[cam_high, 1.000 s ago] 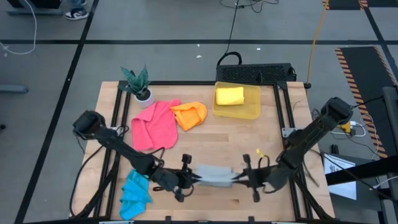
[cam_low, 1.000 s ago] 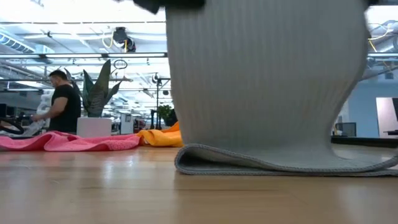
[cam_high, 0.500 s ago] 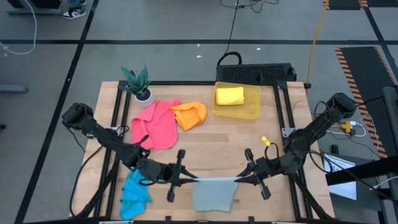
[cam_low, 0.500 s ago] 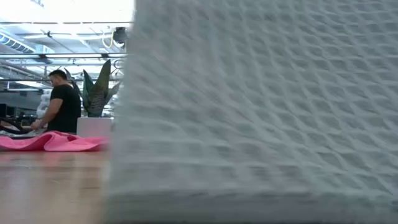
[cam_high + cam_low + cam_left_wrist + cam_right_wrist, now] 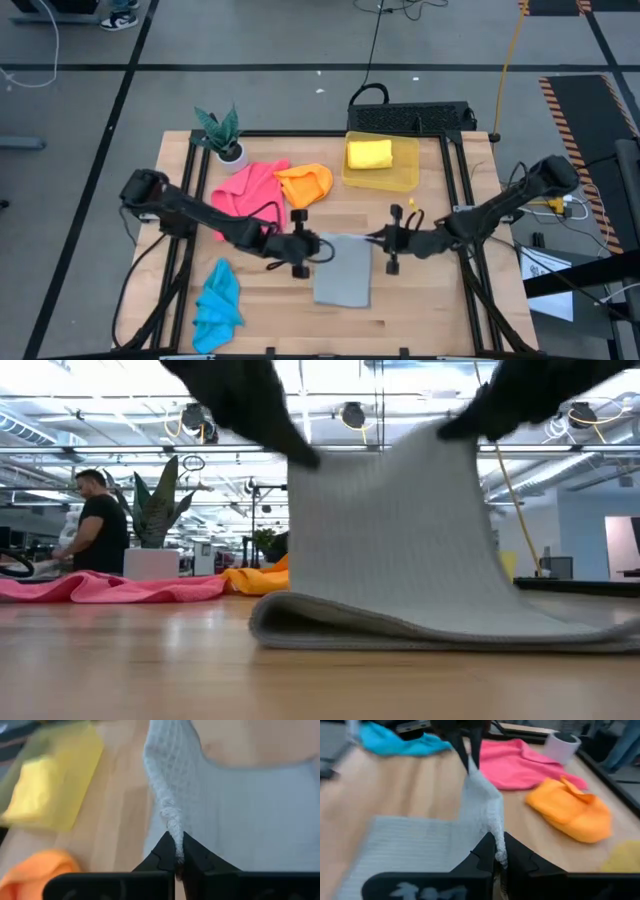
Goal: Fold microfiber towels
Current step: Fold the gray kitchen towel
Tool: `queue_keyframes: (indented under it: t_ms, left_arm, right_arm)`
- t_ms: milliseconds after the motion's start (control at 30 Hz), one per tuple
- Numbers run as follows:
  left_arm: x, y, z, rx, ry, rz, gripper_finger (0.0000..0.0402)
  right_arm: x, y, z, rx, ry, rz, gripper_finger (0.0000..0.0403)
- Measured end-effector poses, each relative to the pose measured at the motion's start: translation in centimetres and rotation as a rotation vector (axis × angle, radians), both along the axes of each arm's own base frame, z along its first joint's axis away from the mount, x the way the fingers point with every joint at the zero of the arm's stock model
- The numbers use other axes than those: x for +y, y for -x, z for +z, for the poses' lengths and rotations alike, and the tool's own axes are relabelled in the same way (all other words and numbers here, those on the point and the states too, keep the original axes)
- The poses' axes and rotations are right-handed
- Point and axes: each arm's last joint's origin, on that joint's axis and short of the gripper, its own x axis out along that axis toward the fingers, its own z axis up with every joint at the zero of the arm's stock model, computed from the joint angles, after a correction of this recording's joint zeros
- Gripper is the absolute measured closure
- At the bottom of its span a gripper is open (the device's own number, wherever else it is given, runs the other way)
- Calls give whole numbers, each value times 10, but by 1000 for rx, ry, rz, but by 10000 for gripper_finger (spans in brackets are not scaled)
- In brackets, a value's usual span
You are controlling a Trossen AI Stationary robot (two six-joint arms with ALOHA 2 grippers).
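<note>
My left gripper (image 5: 318,249) and right gripper (image 5: 372,239) each pinch a far corner of the grey towel (image 5: 343,275), lifted above the middle of the desk (image 5: 440,310) while its near part lies flat. I should keep both corners level and carry them together — laying edge onto edge without dragging.
</note>
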Motion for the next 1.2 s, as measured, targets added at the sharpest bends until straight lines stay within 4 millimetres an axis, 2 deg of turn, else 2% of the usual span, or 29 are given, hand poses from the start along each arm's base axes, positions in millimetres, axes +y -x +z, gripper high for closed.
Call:
queue_keyframes:
  t_ms: [133,233,400,500,633,900,1000,1200]
  left_arm:
    - [11,-10,-25,70,-91,44,386]
    - [10,-15,-36,85,-167,61,393]
    - [-5,-13,-41,88,-191,11,388]
    - [-18,-9,-39,78,-192,-31,394]
    - [-32,-3,-40,84,-194,-65,390]
    - [-42,3,-54,134,-155,-56,395]
    - [-48,5,-59,156,-138,-87,382]
    - [-57,2,-85,232,-36,-159,369]
  right_arm:
    - [-15,7,-27,-34,60,-4,392]
    - [-21,17,-45,-47,106,13,392]
    - [-18,27,-57,-91,52,195,392]
    - [-15,30,-60,-85,34,234,392]
    - [-11,26,-69,-72,27,249,392]
    - [-1,11,-92,-38,23,322,392]
    - [1,7,-100,-16,27,328,392]
    - [2,7,-112,47,32,331,387]
